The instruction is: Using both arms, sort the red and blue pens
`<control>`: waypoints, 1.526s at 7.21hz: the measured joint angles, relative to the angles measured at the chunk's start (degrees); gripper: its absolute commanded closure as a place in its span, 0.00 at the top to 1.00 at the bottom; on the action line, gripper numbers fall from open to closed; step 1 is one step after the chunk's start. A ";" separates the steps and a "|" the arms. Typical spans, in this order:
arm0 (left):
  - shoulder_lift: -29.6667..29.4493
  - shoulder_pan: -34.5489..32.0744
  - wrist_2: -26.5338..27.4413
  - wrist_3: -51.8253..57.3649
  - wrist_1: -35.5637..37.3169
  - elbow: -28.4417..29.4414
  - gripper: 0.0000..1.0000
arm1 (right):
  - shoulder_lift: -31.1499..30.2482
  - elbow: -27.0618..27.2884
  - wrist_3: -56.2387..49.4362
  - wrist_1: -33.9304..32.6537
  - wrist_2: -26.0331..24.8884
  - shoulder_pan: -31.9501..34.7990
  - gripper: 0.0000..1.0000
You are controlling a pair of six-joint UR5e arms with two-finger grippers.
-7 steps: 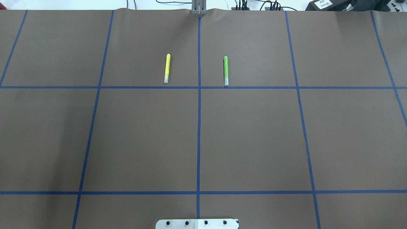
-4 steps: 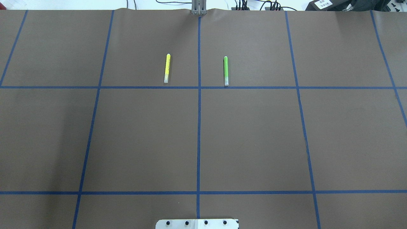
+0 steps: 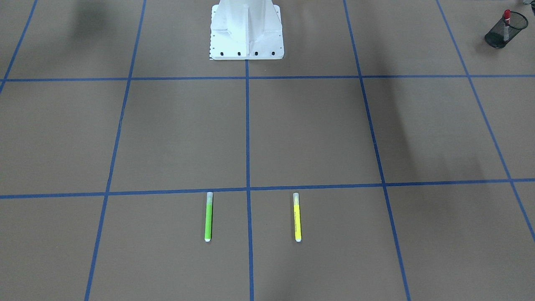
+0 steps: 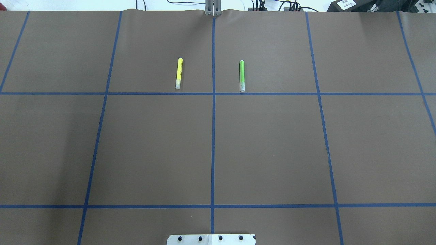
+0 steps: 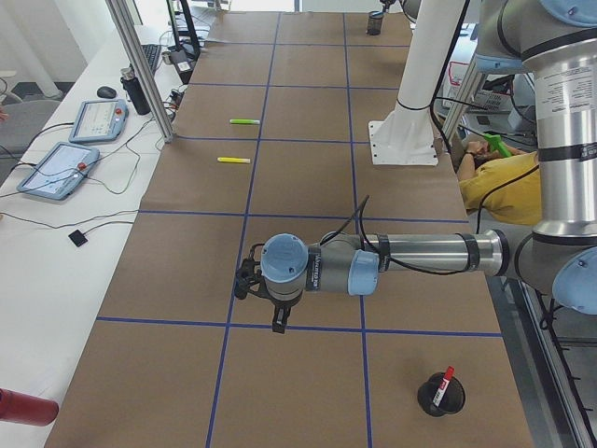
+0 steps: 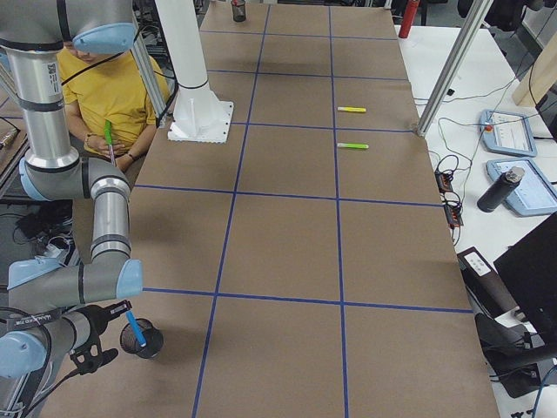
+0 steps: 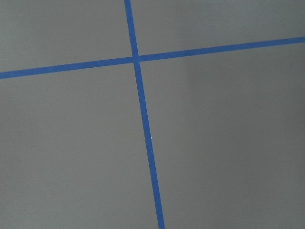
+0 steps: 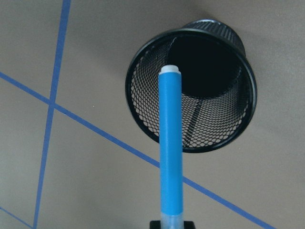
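Two arms work at the two ends of the worktop (image 4: 272, 153). The left arm (image 5: 420, 252) is stretched out flat and low over the brown paper. Its wrist looks straight down at a crossing of blue tape lines (image 7: 143, 119). The left fingers (image 5: 245, 280) are small and dark in the side view, so I cannot tell if they are wide or narrow. Near that arm, the red pen (image 5: 446, 377) stands in a black mesh cup (image 5: 438, 399). It leans a little, with its red cap up.

The right arm (image 6: 104, 218) comes down beside the worktop and bends back low at its corner. The right fingers (image 8: 188, 224) hold the blue pen (image 8: 170, 143) tight by its clear cap end. The pen points down, a bit tilted. Its white end is at the open mouth of the other mesh cup (image 8: 238, 119). I cannot tell if the end is inside.

A yellow marker (image 4: 179, 73) and a green marker (image 4: 242, 75) lie flat, well apart from both cups. One is on each side of the middle tape line. The white pedestal base (image 3: 246, 29) stands between the arms.
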 measured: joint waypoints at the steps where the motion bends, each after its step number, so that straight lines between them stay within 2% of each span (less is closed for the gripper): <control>1: 0.01 0.00 -0.13 0.00 -0.02 -0.05 1.00 | 0.35 -0.68 0.04 0.66 -0.05 0.20 0.99; 6: 0.02 0.00 -0.75 0.00 -0.03 -0.13 1.00 | 1.04 -0.38 -2.15 1.78 0.10 0.25 1.00; 8: 0.02 0.00 -1.37 -0.02 -0.03 -0.12 1.00 | 1.56 0.28 -3.00 5.29 0.41 -0.51 1.00; 11: 0.02 0.00 -1.50 -0.08 -0.01 -0.03 1.00 | 2.64 4.06 -6.82 12.57 3.10 -8.29 1.00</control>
